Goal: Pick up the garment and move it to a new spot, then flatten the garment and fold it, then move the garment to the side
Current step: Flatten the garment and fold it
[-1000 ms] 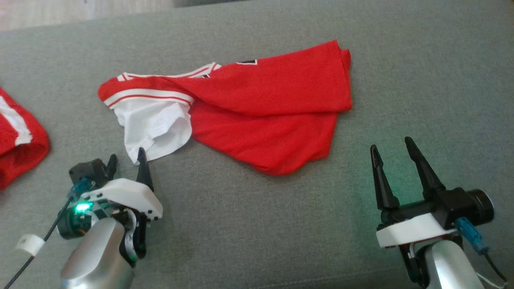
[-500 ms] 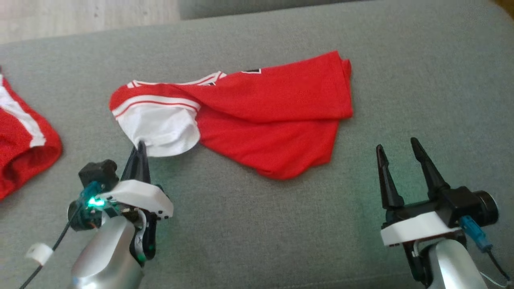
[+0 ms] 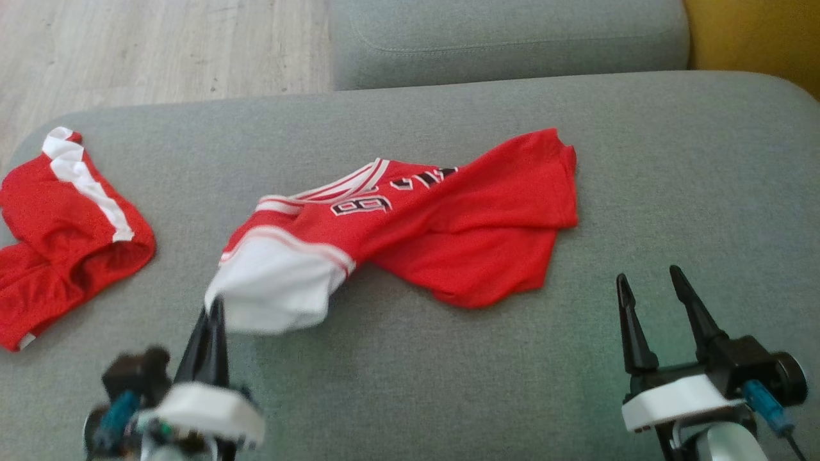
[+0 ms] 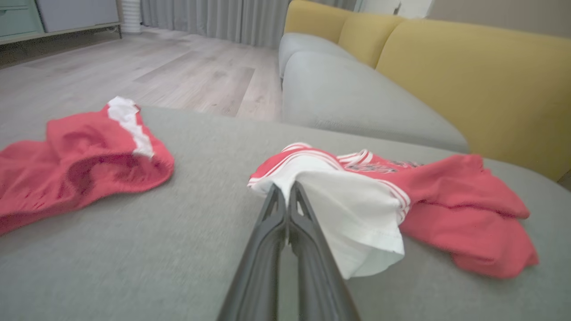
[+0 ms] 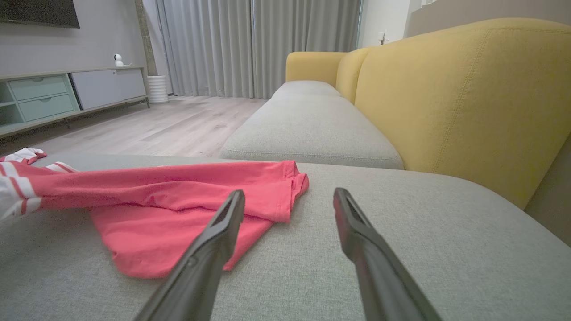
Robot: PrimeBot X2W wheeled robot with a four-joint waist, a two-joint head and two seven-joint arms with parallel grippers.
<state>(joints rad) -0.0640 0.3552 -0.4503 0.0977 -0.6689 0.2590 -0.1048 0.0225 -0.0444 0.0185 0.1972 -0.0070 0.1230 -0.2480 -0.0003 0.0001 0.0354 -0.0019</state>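
The garment (image 3: 442, 224) is a red jersey with white trim, black lettering and a white lining, crumpled on the grey sofa cushion (image 3: 672, 192). My left gripper (image 3: 211, 310) is shut on the jersey's white near-left edge and holds that end lifted off the cushion. In the left wrist view the two fingers of the left gripper (image 4: 285, 189) pinch the white cloth (image 4: 352, 214). My right gripper (image 3: 650, 285) stands open at the lower right, apart from the jersey; in the right wrist view the right gripper (image 5: 290, 198) has its fingers spread just short of the garment (image 5: 178, 200).
A second red piece with a white stripe (image 3: 64, 224) lies at the cushion's left end. Another grey cushion (image 3: 506, 38) sits beyond, and a yellow backrest (image 5: 468, 89) runs along the right. Wooden floor (image 3: 160, 51) lies past the far left edge.
The left gripper shut on the white edge and lifted it, pulling the jersey toward me so its lettering turned up. The head camera tilted up. The right gripper stayed open.
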